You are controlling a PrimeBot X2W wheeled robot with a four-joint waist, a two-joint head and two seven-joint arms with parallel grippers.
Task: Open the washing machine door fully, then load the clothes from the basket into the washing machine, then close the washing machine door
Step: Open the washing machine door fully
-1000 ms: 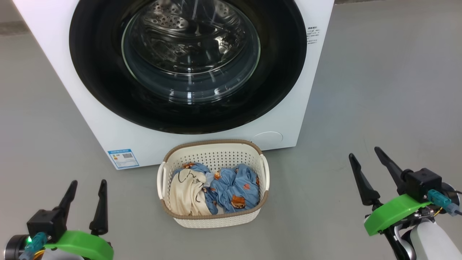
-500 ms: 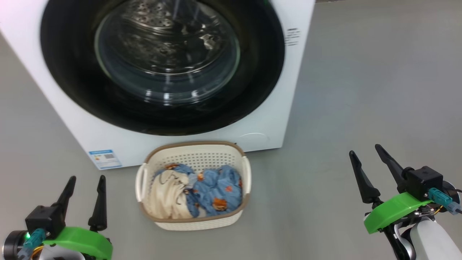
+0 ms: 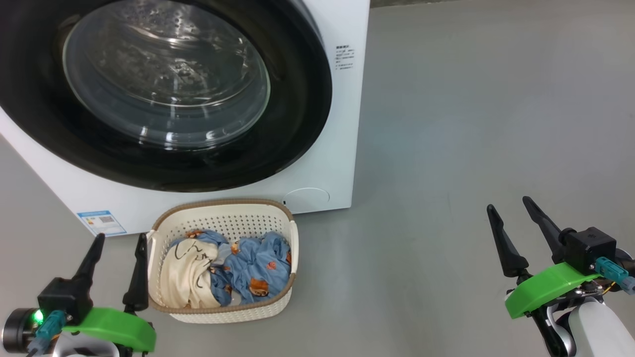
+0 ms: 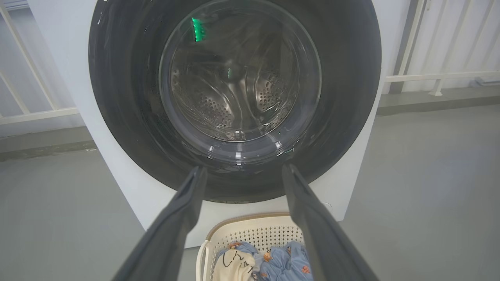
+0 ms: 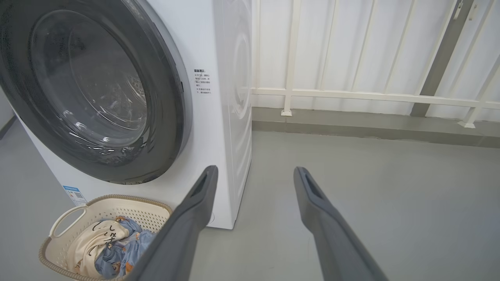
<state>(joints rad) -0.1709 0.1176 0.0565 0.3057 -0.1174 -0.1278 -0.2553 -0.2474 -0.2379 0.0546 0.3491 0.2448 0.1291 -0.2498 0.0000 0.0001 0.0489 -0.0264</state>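
The white washing machine [image 3: 327,148] stands ahead at the upper left, its round door [image 3: 297,99] with the black rim and glass bowl lying flat against the front. On the floor before it sits the cream basket [image 3: 223,206], holding the blue bear-print garment [image 3: 253,267] and the cream garment [image 3: 186,277]. My left gripper [image 3: 119,243] is open, just left of the basket. My right gripper [image 3: 511,208] is open too, far right over bare floor. The door [image 4: 234,89] also faces the left wrist camera, and the basket [image 5: 70,212] appears at the right wrist view's lower left.
Grey floor [image 3: 471,124] spreads to the right of the machine. A white railing [image 5: 351,93] and pale wall run behind the machine's right side. A blue label [image 3: 101,223] is stuck on the machine's lower left front.
The head camera has swung to the right, so the machine and basket sit further left in the picture. Both grippers keep their open pose.
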